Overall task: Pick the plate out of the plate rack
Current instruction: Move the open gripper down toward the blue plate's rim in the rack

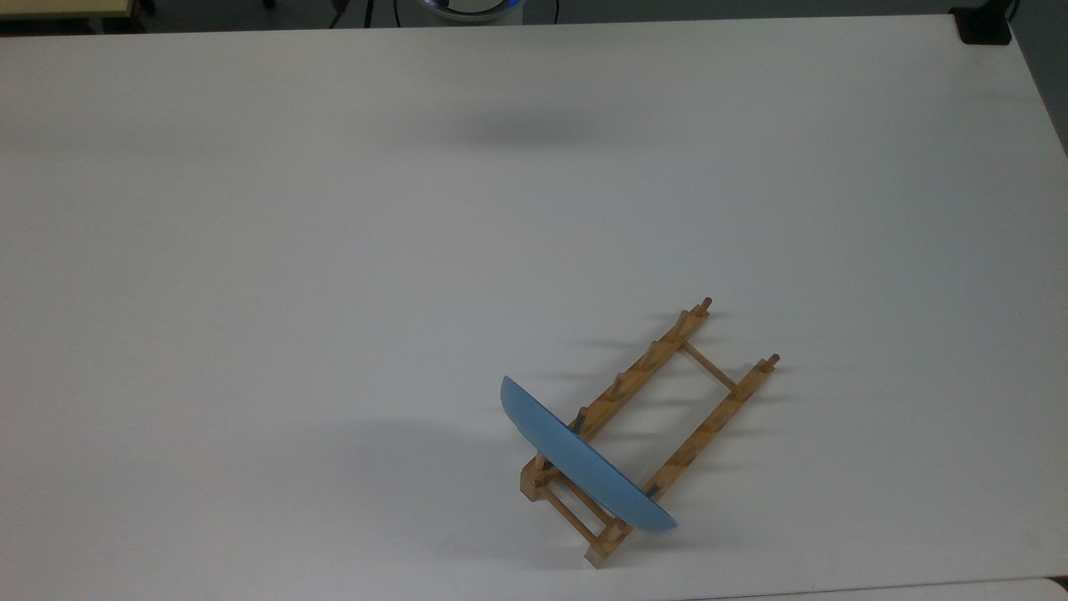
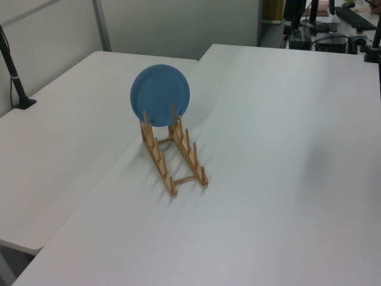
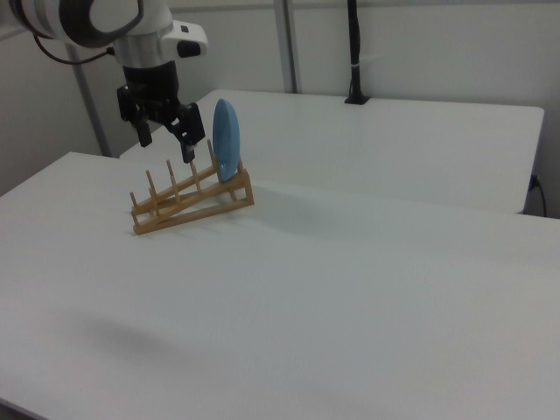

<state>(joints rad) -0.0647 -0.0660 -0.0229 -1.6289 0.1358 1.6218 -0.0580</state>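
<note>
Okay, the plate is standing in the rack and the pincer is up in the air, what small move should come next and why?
Probably shift the pincer across toward the rack, over the top edge of the plate. The pincer is open and hangs high up, well away from the rack and the plate, not touching it. The plate stands upright on edge at the rack's end, so its top rim looks the easiest to grasp.

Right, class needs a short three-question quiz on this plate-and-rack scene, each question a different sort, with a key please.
1. True or false: the light-blue plate lies flat on the white table.
2. Multiple choice: in the right view, the gripper fingers are A) shut on the plate, B) open, holding nothing, C) shut on a peg.
3. Fill in: the plate stands at one ___ of the wooden plate rack.

Key: 1 false, it stands upright between pegs; 2 B; 3 end.
</note>
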